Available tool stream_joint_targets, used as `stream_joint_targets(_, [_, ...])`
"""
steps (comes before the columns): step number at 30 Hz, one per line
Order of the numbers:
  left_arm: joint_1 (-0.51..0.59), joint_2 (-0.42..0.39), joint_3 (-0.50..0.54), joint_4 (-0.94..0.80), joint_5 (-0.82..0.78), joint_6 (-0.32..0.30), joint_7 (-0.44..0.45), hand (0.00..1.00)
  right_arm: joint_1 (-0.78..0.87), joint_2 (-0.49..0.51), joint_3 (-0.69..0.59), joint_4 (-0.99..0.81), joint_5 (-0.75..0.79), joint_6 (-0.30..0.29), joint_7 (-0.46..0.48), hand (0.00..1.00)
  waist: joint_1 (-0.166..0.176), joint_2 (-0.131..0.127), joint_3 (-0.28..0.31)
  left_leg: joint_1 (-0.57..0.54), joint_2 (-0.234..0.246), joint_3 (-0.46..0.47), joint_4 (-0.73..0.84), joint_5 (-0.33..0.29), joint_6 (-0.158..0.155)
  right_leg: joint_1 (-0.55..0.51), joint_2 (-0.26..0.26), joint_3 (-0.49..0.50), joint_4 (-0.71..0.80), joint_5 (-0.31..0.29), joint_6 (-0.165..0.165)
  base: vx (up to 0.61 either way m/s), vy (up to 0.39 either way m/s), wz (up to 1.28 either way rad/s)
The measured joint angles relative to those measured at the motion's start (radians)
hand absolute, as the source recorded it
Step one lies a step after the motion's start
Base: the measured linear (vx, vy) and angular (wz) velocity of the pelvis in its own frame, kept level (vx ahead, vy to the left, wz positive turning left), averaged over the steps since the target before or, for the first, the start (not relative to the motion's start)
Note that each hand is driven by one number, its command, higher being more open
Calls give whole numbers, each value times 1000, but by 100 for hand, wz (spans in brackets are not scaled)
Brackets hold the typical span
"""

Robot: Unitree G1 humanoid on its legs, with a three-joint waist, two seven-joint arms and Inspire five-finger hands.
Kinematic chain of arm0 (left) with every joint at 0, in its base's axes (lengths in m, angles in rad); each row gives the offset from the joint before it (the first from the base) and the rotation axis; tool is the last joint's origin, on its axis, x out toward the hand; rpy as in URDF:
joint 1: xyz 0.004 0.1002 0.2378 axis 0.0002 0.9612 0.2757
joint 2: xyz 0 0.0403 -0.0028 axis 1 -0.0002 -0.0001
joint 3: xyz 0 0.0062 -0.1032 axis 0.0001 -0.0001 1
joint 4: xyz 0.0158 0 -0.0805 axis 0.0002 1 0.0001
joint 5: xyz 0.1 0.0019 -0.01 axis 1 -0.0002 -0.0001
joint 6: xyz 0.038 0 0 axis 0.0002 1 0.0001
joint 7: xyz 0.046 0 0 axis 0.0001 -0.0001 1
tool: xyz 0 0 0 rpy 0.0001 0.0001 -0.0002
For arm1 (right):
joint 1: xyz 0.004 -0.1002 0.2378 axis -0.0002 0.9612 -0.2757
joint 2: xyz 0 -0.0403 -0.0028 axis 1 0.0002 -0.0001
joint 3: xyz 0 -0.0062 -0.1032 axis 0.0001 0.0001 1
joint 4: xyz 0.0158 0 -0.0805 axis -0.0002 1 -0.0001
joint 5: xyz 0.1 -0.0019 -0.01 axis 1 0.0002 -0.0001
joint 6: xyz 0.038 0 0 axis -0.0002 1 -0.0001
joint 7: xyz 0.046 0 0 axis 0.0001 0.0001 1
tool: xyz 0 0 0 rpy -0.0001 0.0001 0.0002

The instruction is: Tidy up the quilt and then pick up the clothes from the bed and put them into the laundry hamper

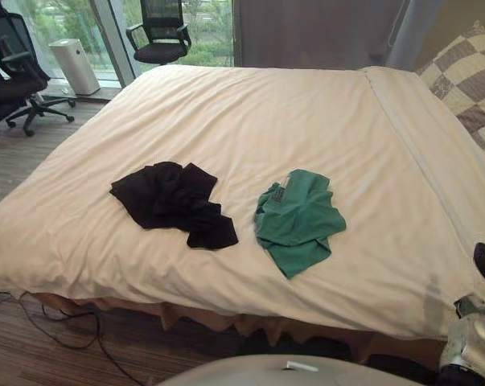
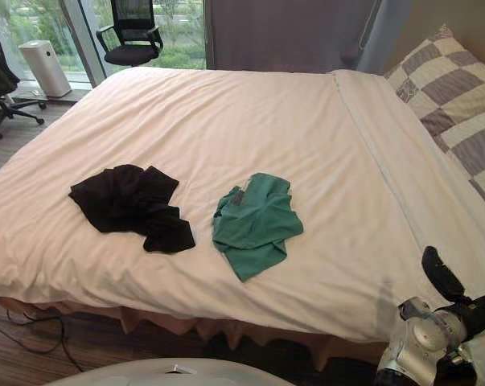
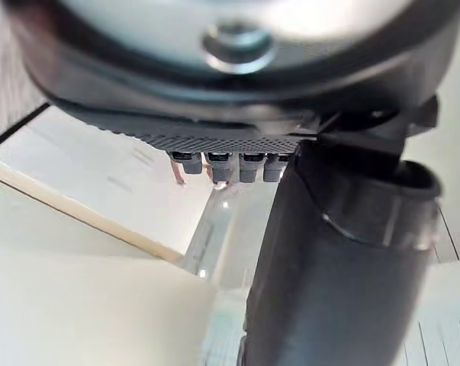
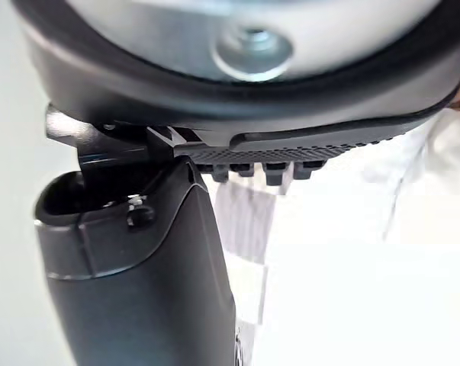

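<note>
While the cream quilt lies spread nearly flat over the bed, with shallow creases and one long fold line running near-to-far along its right part, two garments sit on top of it. Black garment: crumpled heap, left of centre, towards the near edge. Green garment: loosely folded, just right of the black one, with a strip of quilt between them, so they are not touching. Neither garment is held. Checked pillow: far right corner, at the head of the bed. Right hand: low at the near right corner, beside the edge of the quilt and well apart from both garments. Its own wrist view shows the thumb straight and the fingers as a short, uncurled row, with nothing in the grasp. Left hand: seen in its own wrist view, with the thumb extended and the fingers likewise uncurled, and it is empty. Beyond the far left corner, on the wood floor, stand two black office chairs and a white upright appliance by the window. A grey curtain hangs behind the far edge of the bed.
</note>
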Motion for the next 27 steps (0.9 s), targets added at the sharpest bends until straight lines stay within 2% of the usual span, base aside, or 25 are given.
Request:
stream_joint_targets(1, [-19,-20,-46,-35,-3,3,20,100,-6,6,12,-15,2,10,-11,100,0,-1,1,3,2,0,0,1,0,-2,1,3,0,0,-1,-63,-5,0])
stream_joint_targets(2, [-39,-95,-156,-131,7,3,34,100,-10,22,39,-74,-6,26,-38,100,0,2,3,6,1,1,-1,-5,1,-3,2,11,2,-4,-5,-121,15,-18])
stream_joint_targets(3, [-18,-204,-284,-225,49,4,-16,100,-17,33,104,-156,-50,25,-31,100,-3,8,7,9,1,15,0,-11,-6,-16,1,32,3,-7,-6,-145,27,-30])
stream_joint_targets(4, [-4,-255,-350,-260,67,6,-53,100,-22,34,140,-195,-73,19,-17,100,-7,9,11,9,1,24,0,-11,-5,-25,1,44,0,-7,-6,-159,38,-46])
stream_joint_targets(5, [17,-317,-480,-291,103,21,-125,100,-45,35,209,-259,-117,12,20,100,-25,9,26,7,1,32,0,-8,-2,-38,4,60,0,-3,0,-110,21,-35])
stream_joint_targets(7, [14,-350,-692,-291,131,71,-241,100,-89,40,303,-352,-174,-6,72,100,-54,11,59,6,6,44,1,-2,0,-56,10,84,1,7,3,-109,8,-32])
stream_joint_targets(8, [16,-347,-727,-289,145,86,-276,100,-94,40,324,-374,-183,-14,85,100,-60,5,65,3,7,52,1,-2,-1,-63,11,88,-1,9,4,-48,10,-42])
stream_joint_targets(9, [31,-310,-724,-279,193,108,-348,100,-91,38,345,-425,-187,-20,116,100,-72,-5,74,-5,12,64,1,2,5,-76,17,103,-3,23,9,20,3,-36])
stream_joint_targets(10, [41,-257,-685,-280,141,109,-426,100,-86,39,337,-447,-189,-41,144,100,-94,-14,85,-8,17,67,2,10,-2,-82,23,109,-7,37,15,75,-8,-25])
stream_joint_targets(11, [29,-248,-707,-284,120,115,-417,100,-71,38,337,-457,-199,-46,144,100,-97,-21,89,-8,17,67,2,10,-2,-82,24,110,-5,38,16,77,-15,-3])
stream_joint_targets(12, [22,-254,-736,-295,123,119,-396,100,-55,41,338,-465,-206,-46,135,100,-95,-22,88,-8,16,68,2,8,-3,-82,23,109,-4,38,16,102,-1,7])
stream_joint_targets(13, [24,-301,-811,-345,145,126,-393,100,-18,47,344,-483,-222,-46,136,100,-82,-20,90,-4,12,66,2,3,-2,-79,19,103,-1,38,16,104,20,7])
stream_joint_targets(14, [61,-361,-886,-400,209,129,-412,100,1,48,377,-485,-227,-45,151,100,-85,-18,94,-1,8,65,2,-3,0,-75,15,95,-1,38,16,116,31,6])
stream_joint_targets(17, [81,-391,-999,-400,316,162,-456,100,2,49,457,-484,-260,-23,189,100,-92,2,109,-1,10,67,2,-9,1,-76,16,95,-1,38,16,59,16,-1])
stream_joint_targets(21, [78,-394,-977,-367,364,197,-462,100,2,49,476,-484,-262,-2,216,100,-103,26,126,-3,14,85,2,-14,-2,-90,20,100,-2,39,17,8,0,-10])
stream_joint_targets(24, [71,-392,-932,-335,387,223,-460,100,2,49,475,-484,-264,0,215,100,-108,20,130,-21,14,100,2,-15,-2,-117,20,111,-4,42,22,-31,8,-16])
stream_joint_targets(27, [30,-389,-901,-311,405,255,-455,100,6,51,472,-484,-289,0,215,100,-109,4,146,-70,12,107,2,-4,2,-168,20,124,-14,59,29,-62,7,-6])
